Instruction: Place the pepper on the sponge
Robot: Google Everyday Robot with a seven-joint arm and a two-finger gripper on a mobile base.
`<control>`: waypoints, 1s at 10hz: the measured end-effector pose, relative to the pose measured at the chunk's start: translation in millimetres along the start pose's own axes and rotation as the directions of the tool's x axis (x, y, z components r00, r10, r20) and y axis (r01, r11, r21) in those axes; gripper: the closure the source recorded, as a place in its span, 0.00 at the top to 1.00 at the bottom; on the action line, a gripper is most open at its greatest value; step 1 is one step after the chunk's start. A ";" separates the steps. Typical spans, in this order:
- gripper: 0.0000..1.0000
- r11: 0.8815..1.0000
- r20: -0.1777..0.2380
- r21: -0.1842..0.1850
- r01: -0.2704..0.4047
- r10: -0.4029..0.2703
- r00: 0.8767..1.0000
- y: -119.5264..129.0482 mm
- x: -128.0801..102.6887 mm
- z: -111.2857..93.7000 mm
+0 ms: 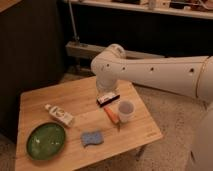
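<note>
Currently, nearest the front edge of the wooden surface (50, 97), a round green plate (46, 141) sits at the left, with the sponge (92, 138) lying flat just to its right and apart from it. The sponge is bare. Beyond it lies the pepper (112, 115), resting on the surface at a slant, near the sponge but not touching it. A white cup (125, 110) stands upright just beside the pepper on its right. Left of these, a white bottle (60, 115) lies on its side. Farther back lies a black-and-white bar (108, 99). The claw (107, 91) hangs directly above that bar, beneath the white arm (150, 75). Whether the claw is apart or together cannot be told. It carries nothing visible.
</note>
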 end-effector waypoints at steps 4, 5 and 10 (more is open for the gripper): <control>0.65 0.999 0.010 -0.010 0.049 -0.049 0.999 0.8 -7.3 3.3; 0.65 0.993 0.009 -0.023 0.119 -0.119 0.993 -3.3 -18.5 8.0; 0.65 0.947 -0.079 -0.079 0.312 -0.318 0.945 -24.6 -46.9 32.4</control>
